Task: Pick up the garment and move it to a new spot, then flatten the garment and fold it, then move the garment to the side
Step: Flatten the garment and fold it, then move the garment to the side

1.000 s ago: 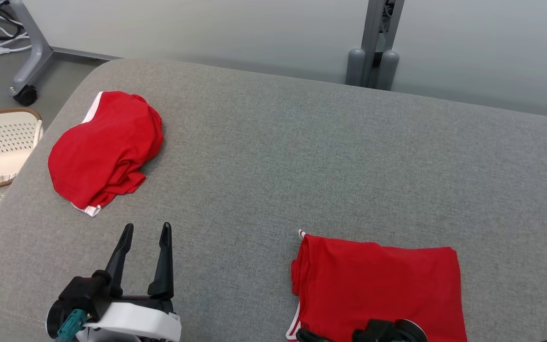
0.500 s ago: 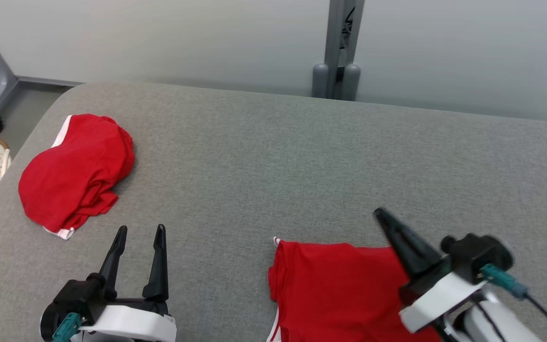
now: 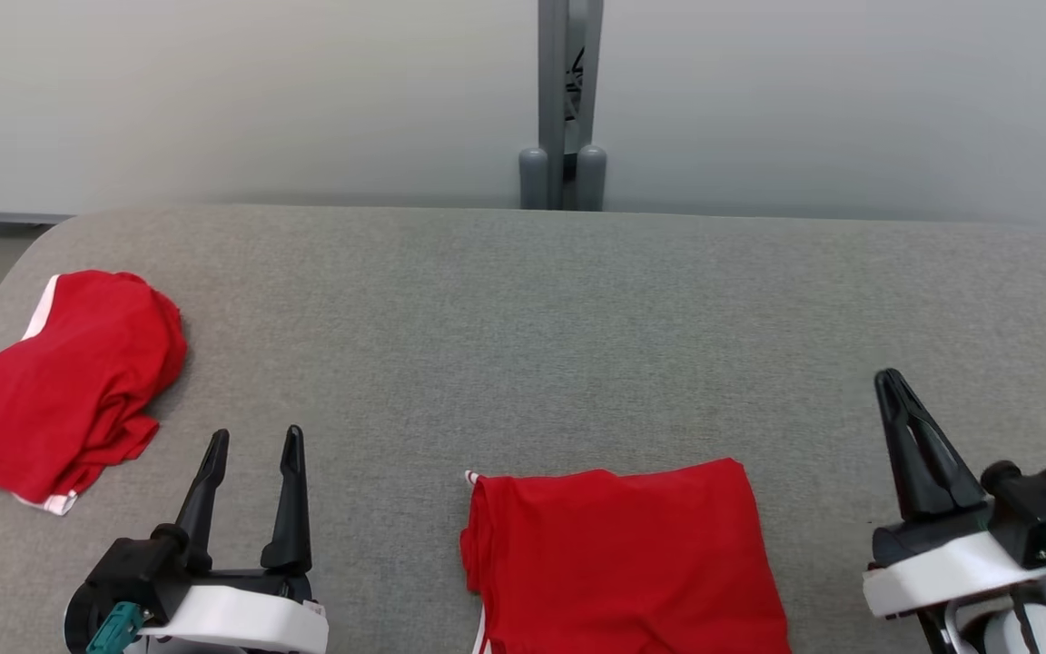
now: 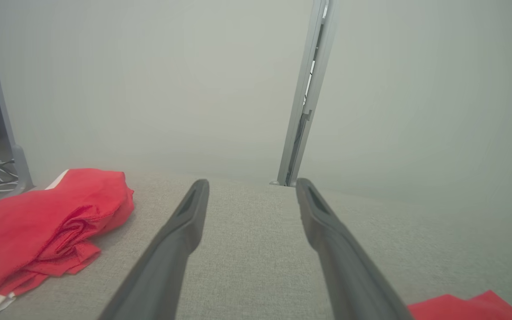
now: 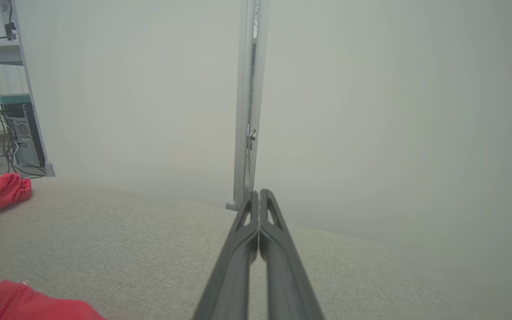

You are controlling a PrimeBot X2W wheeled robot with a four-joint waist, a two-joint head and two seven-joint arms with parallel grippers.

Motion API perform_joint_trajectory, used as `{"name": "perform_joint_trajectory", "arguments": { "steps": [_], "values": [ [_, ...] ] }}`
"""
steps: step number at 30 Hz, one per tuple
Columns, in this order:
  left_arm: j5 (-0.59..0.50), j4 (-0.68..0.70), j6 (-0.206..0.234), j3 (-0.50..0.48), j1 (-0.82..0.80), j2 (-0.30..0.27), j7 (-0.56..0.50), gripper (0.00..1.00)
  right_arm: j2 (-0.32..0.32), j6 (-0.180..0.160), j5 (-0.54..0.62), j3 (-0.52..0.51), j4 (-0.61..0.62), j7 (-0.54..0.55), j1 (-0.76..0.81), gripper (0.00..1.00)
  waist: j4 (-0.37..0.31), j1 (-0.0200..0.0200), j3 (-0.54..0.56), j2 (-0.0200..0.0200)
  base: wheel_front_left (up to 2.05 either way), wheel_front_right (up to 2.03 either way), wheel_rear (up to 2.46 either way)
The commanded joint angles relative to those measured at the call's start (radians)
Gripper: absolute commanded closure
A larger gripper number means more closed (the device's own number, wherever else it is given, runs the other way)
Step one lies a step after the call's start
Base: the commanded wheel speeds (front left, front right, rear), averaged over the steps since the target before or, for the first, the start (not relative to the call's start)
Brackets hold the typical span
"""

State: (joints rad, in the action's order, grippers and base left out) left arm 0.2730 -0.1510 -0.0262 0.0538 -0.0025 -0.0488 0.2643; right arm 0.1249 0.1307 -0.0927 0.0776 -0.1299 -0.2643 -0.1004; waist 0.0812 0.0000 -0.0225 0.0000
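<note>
**Right arm withdrawn from the garment; head view re-aimed**

Head view: The whole picture has shifted since the earlier frames, so I read that as camera motion, not motion of the cloth. The real change is the right gripper. A second ago it sat low over the folded red garment; it now stands at the lower right of the frame, apart from the cloth, fingers pressed together and holding nothing. The left gripper remains at the lower left, fingers spread and empty. The garment lies flat on the grey padded surface at the lower centre, between the two grippers. A second, crumpled red garment lies at the left edge.

Left wrist view: The spread fingers frame bare surface. The crumpled garment is at the lower left and a corner of the folded one at the lower right.

Right wrist view: The closed fingers point at the grey post. The folded garment's edge shows at the lower left.

Judgement: the fold looks complete, and moving the garment aside remains.
</note>
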Motion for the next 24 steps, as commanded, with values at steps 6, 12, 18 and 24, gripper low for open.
{"name": "perform_joint_trajectory", "arguments": {
  "steps": [6,12,18,24],
  "values": [
    [-0.008,-0.004,-0.007,0.003,0.014,-0.003,0.0,0.0,-0.04,0.0,0.063,-0.092,-0.009,0.001,0.06,1.0,-0.031,0.0,0.008,0.0,0.0,0.0,0.0],
    [-0.007,-0.011,-0.006,0.012,0.02,-0.003,0.0,0.0,-0.057,0.0,0.076,-0.114,-0.043,0.001,0.091,1.0,-0.041,0.0,0.015,0.0,0.0,0.0,0.0],
    [-0.007,-0.015,-0.007,0.02,0.019,-0.003,0.0,0.0,-0.065,0.0,0.06,-0.115,-0.066,0.001,0.088,0.0,-0.041,0.0,0.015,0.0,0.0,0.0,0.0],
    [0.001,-0.017,-0.005,0.03,0.02,-0.004,0.0,0.0,-0.064,0.0,0.038,-0.078,-0.103,0.001,0.092,0.0,-0.033,0.0,0.009,0.0,0.0,0.0,0.0]
  ]
}}
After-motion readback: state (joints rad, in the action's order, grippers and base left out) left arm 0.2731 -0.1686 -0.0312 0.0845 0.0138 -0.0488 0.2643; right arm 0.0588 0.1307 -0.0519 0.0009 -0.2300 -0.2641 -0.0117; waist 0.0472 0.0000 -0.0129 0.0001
